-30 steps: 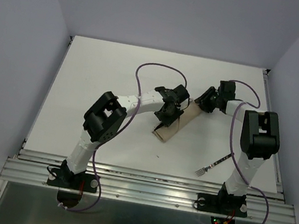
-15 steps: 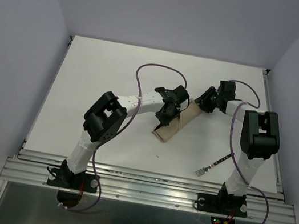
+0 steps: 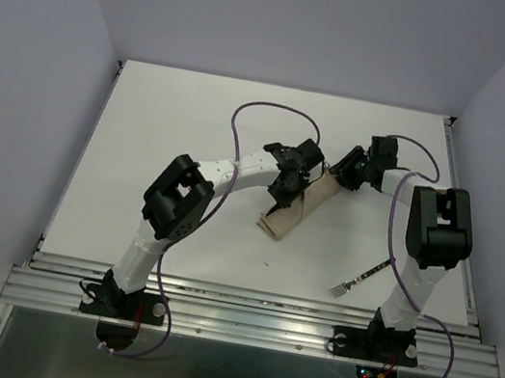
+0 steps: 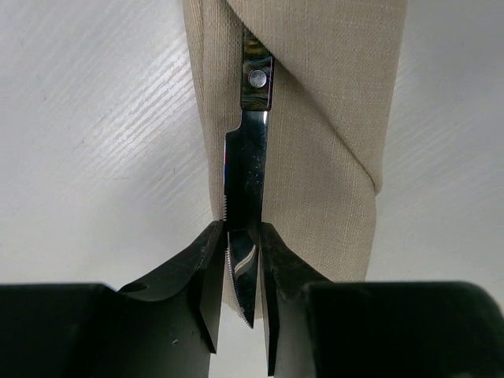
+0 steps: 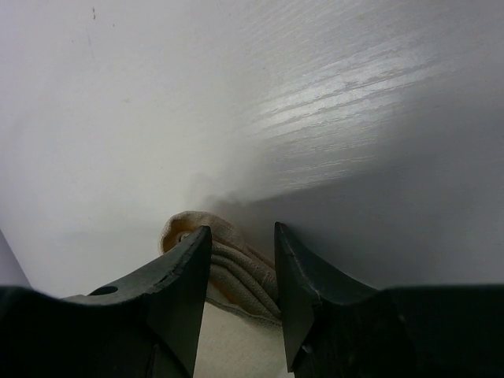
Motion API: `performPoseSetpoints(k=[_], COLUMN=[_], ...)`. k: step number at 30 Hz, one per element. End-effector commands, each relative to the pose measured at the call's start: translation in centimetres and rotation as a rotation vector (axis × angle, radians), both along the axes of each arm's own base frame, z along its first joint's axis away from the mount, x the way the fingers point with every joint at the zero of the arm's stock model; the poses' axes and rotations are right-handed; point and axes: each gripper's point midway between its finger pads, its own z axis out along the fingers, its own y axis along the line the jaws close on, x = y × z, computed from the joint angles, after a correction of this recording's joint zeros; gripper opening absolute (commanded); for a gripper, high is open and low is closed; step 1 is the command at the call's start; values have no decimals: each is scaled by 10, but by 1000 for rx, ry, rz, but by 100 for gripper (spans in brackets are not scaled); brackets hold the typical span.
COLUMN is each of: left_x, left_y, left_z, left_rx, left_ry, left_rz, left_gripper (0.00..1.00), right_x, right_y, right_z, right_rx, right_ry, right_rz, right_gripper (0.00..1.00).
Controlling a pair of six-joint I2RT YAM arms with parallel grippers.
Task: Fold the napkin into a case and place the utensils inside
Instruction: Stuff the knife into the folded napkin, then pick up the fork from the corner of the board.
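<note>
Knife partway into the cloth case, with a gripper clamped at each end.

The left gripper (image 4: 240, 240) is closed narrowly on the knife (image 4: 250, 181), its fingers pressing both edges of the blade near the tip. The knife's dark riveted handle end is tucked under a diagonal fold of the case (image 4: 331, 157). The case lies aslant near the middle of the worktop (image 3: 164, 134), its far end angled toward the right edge. There the right gripper (image 5: 242, 232) squeezes the bunched layers between its fingers. The fork (image 3: 359, 278) lies well apart, toward the near right corner beside the right arm.
</note>
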Motion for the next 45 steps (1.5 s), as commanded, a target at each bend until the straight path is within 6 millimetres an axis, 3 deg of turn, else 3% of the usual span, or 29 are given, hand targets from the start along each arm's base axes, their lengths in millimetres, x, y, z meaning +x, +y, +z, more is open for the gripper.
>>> performPoseSetpoints(k=[1, 9, 15, 19, 23, 24, 27, 31, 33, 34, 39, 42, 43, 45], left_x=[11, 14, 16, 17, 20, 21, 23, 27, 25, 24, 20, 17, 17, 16], left_y=[-17, -29, -30, -29, -24, -24, -21, -14, -12, -10, -1, 4, 5, 7], left_z=[12, 12, 12, 13, 20, 25, 34, 68, 82, 93, 120, 121, 129, 131], left_rx=[-41, -63, -58, -54, -46, -50, -52, -81, -102, -120, -159, -170, -188, -209], left_ry=[-29, -8, -13, -19, -46, -57, -77, -144, -166, -180, -223, -227, -243, -245], left_rz=[-2, -15, -11, -5, 16, 23, 40, 78, 83, 89, 115, 133, 146, 181], left_gripper=[27, 28, 37, 50, 57, 57, 58, 58, 58, 58, 60, 60, 60, 60], right_x=[-28, -31, -31, -31, -32, -30, -25, -18, -21, -29, -73, -112, -123, -160], right_y=[-2, -3, -4, -5, -21, -36, -54, -83, -100, -116, -158, -165, -166, -167], right_z=[-21, -23, -23, -20, -12, -6, 13, 60, 71, 80, 92, 81, 86, 73], right_rx=[-62, -66, -66, -76, -146, -201, -244, -329, -368, -398, -490, -522, -522, -540], right_ry=[112, 119, 118, 110, 106, 98, 52, -14, -17, -13, 30, 119, 117, 214], right_rz=[15, 12, 12, 8, -56, -127, -201, -288, -333, -377, -483, -499, -509, -513], right_gripper=[45, 45, 45, 45, 47, 50, 54, 74, 79, 82, 94, 98, 99, 100])
